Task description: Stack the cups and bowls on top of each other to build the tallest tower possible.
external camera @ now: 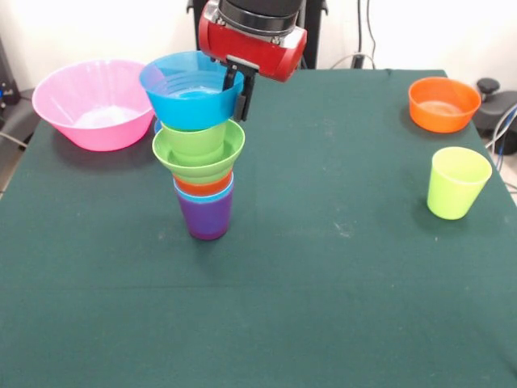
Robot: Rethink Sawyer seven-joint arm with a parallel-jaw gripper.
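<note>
Front view. Seen at upper centre of the frame: the red and black arm (253, 36), reaching down from the top edge, its black claw (237, 87) pinching the right rim of a blue bowl (191, 90). One finger inside the rim, one outside.

Pictured left of centre on the dark green counter (323, 267): the tower (202, 153), upright. At its base, a purple cup (208, 218). Nested in it, a light blue cup (203, 194), only a thin rim showing, then an orange cup (203, 185), likewise just a band. Above these, a ridged green bowl (199, 149) with a green cup (192, 139) sitting inside. At the top, the gripped blue bowl, tilted slightly, resting in or just over the green pieces; contact could not be told.

At upper left, near the counter's edge: a large translucent pink bowl (93, 103), apart from the tower. At upper right: an orange bowl (443, 103). Just below it at right, standing alone: a yellow-green cup (457, 183), mouth up.
</note>
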